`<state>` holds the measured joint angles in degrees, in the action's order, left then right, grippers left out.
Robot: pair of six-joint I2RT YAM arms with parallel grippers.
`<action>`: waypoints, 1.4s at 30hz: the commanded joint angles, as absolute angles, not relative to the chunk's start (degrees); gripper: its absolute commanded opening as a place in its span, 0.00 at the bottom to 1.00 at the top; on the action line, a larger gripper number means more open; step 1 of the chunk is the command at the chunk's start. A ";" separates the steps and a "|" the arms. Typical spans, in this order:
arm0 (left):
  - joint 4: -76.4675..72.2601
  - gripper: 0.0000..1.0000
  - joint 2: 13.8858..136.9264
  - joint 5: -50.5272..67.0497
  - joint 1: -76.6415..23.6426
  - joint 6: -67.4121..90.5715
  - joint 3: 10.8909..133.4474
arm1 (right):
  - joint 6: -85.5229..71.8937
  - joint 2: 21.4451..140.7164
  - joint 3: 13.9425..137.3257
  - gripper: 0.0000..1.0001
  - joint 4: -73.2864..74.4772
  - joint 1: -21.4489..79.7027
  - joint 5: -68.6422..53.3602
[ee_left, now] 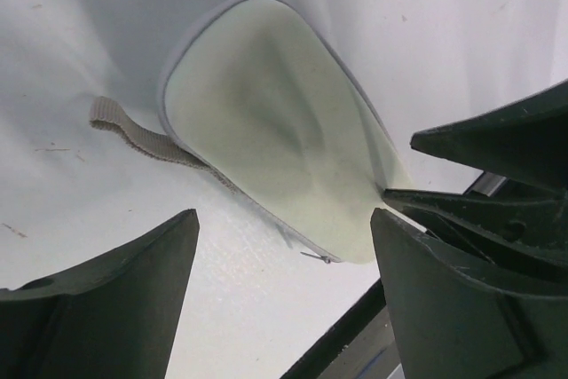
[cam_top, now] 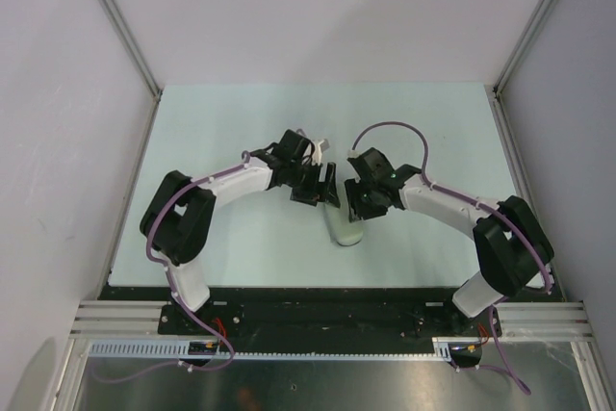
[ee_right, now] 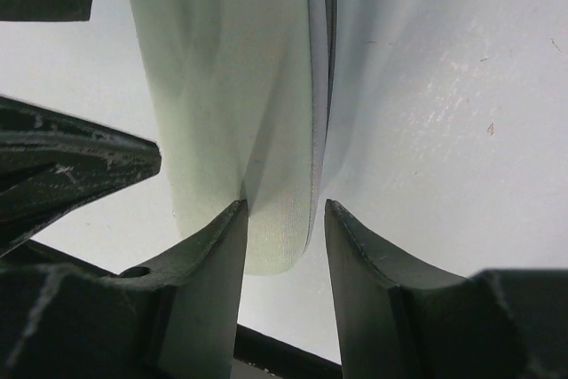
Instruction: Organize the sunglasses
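Right wrist view: the right claw [ee_right: 284,206] has a finger on each side of one end of the case [ee_right: 222,86]. One finger touches it, but I cannot tell if it is squeezed. The left claw [ee_left: 284,219] is wide apart and holds nothing, one tip just beside the case edge. The case is pale beige and smooth, with a woven loop [ee_left: 133,135]. It lies on the table [cam_top: 241,122], its long side running straight away from the right claw. The sunglasses cannot be seen, so I cannot tell their look, place or direction.
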<state>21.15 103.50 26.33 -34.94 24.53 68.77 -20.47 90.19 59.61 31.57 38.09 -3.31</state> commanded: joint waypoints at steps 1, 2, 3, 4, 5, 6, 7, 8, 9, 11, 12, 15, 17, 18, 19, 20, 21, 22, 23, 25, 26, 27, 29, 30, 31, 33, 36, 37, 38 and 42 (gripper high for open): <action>20.65 0.85 101.60 23.12 -35.16 24.61 68.11 | -25.30 87.37 59.59 0.47 30.94 40.25 2.52; 20.65 0.85 102.56 23.12 -35.16 25.04 68.20 | -26.36 85.71 59.59 0.48 31.20 41.39 3.85; 20.65 0.85 102.92 22.94 -35.16 25.40 68.29 | -27.93 84.82 59.59 0.48 31.46 42.09 5.43; 20.65 0.86 103.27 22.68 -35.16 25.75 68.47 | -30.73 83.86 59.68 0.49 32.07 43.14 8.76; 20.57 0.86 103.62 22.59 -35.16 26.01 68.55 | -32.41 82.72 59.59 0.51 32.43 44.20 10.62; 20.39 0.86 104.06 22.15 -35.16 26.19 68.55 | -33.91 80.70 59.59 0.51 32.69 46.82 14.72; 20.30 0.87 104.06 21.80 -35.16 26.45 68.47 | -37.67 79.64 59.59 0.52 33.74 48.06 16.77; 20.22 0.87 104.32 21.71 -35.16 26.72 68.55 | -39.53 78.85 59.59 0.54 34.27 49.38 18.79; 20.04 0.87 104.59 21.80 -35.16 26.98 68.55 | -41.12 77.53 59.59 0.55 34.97 51.74 22.11; 19.78 0.87 105.11 21.80 -35.16 28.03 68.47 | -47.18 76.73 59.59 0.57 37.34 53.60 24.34; 19.51 0.87 105.73 22.23 -35.33 28.21 68.47 | -49.29 76.47 59.59 0.58 38.31 54.66 25.39; 19.42 0.87 106.52 22.67 -35.59 28.65 68.55 | -53.78 76.47 59.59 0.59 41.48 56.51 28.02; 19.34 0.86 106.79 22.76 -35.86 29.18 68.29 | -53.53 76.38 59.42 0.59 41.22 58.27 28.39; 19.42 0.86 106.96 22.42 -35.95 29.35 68.29 | -53.26 76.55 59.24 0.58 40.70 58.71 28.21; 19.34 0.86 107.05 22.33 -36.12 29.62 68.29 | -52.30 76.55 58.89 0.57 38.78 59.32 27.69; 19.42 0.85 107.31 22.15 -36.21 30.14 68.38 | -51.60 76.64 58.19 0.55 37.89 59.85 27.51; 19.42 0.85 107.40 21.97 -36.30 30.67 68.38 | -52.20 76.73 57.84 0.54 37.10 60.29 27.51; 19.42 0.84 107.58 22.32 -36.30 31.28 68.38 | -52.73 76.82 57.48 0.53 36.13 60.38 26.73; 19.42 0.84 107.75 23.02 -36.30 32.86 68.29 | -53.17 76.73 57.31 0.51 35.95 60.55 25.85; 19.42 0.82 107.49 22.94 -36.65 34.10 68.29 | -53.79 76.29 56.87 0.50 35.33 61.78 25.05; 19.42 0.81 107.40 22.24 -36.82 34.71 68.20 | -54.22 75.94 56.60 0.50 35.59 63.27 25.66; 19.34 0.81 107.49 21.37 -36.91 35.15 68.03 | -54.66 75.59 55.30 0.49 35.77 63.72 26.71; 19.34 0.79 107.67 20.30 -36.91 37.16 67.77 | -55.28 74.71 53.10 0.49 33.32 64.07 25.67; 19.42 0.79 107.93 20.48 -36.91 37.79 67.42 | -55.46 74.45 51.61 0.48 32.27 64.25 24.36; 19.42 0.78 107.93 20.57 -37.00 38.40 67.24 | -56.24 74.27 50.98 0.47 30.69 64.60 24.26; 19.34 0.79 107.49 19.52 -37.26 39.02 66.97 | -57.04 74.61 50.10 0.47 29.45 66.09 24.95; 19.34 0.82 107.66 18.11 -37.35 38.85 67.41 | -58.97 77.33 49.83 0.47 28.04 67.49 24.96; 19.34 0.82 107.84 18.63 -37.35 38.41 67.76 | -59.93 78.04 49.83 0.46 27.52 67.76 24.96; 19.34 0.82 108.10 18.98 -37.35 38.15 67.94 | -60.38 78.39 49.75 0.46 26.99 68.11 25.05; 19.34 0.84 108.11 18.54 -37.53 36.30 68.73 | -61.69 81.11 49.75 0.45 22.60 68.82 24.44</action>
<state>19.29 107.63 20.47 -36.80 37.54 67.61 -58.19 78.94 49.58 28.53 68.10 23.44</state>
